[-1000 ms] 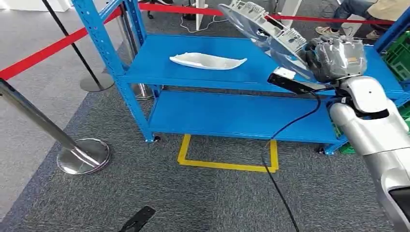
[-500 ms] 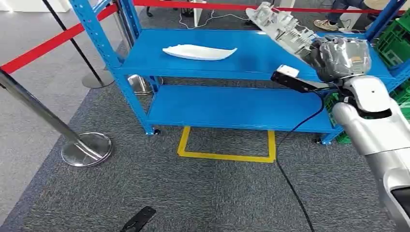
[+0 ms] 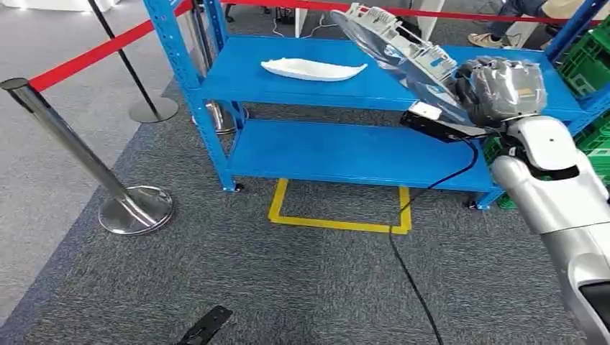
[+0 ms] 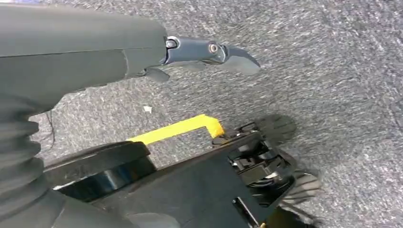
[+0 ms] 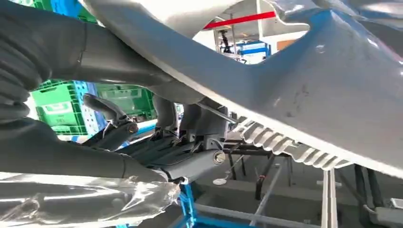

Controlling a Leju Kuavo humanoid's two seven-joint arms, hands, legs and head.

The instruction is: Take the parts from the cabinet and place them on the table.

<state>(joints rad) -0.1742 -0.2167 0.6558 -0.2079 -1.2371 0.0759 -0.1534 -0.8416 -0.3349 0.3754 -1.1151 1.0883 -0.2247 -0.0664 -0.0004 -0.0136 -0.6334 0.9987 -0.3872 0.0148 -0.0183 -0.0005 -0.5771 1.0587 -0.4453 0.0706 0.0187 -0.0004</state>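
Observation:
My right hand (image 3: 503,86), wrapped in clear plastic, grips a large grey ribbed part (image 3: 399,47) and holds it tilted above the right side of the blue cabinet's upper shelf (image 3: 288,93). In the right wrist view the part (image 5: 294,95) spans the picture with the dark fingers (image 5: 180,161) under it. A long white part (image 3: 313,69) lies on the upper shelf, left of the held part. My left hand (image 4: 95,52) hangs over the grey carpet with nothing in it, one finger stretched out.
A chrome stanchion (image 3: 133,208) with a red rope (image 3: 101,50) stands at the left. Yellow tape (image 3: 338,223) marks the floor before the cabinet, and a black cable (image 3: 417,287) trails across the carpet. Green crates (image 3: 586,65) sit at the right. A person's legs (image 3: 503,29) are behind the cabinet.
The whole picture has shifted and swayed, so the camera has moved. My right hand keeps its grip on the grey part; the white part lies where it was on the shelf.

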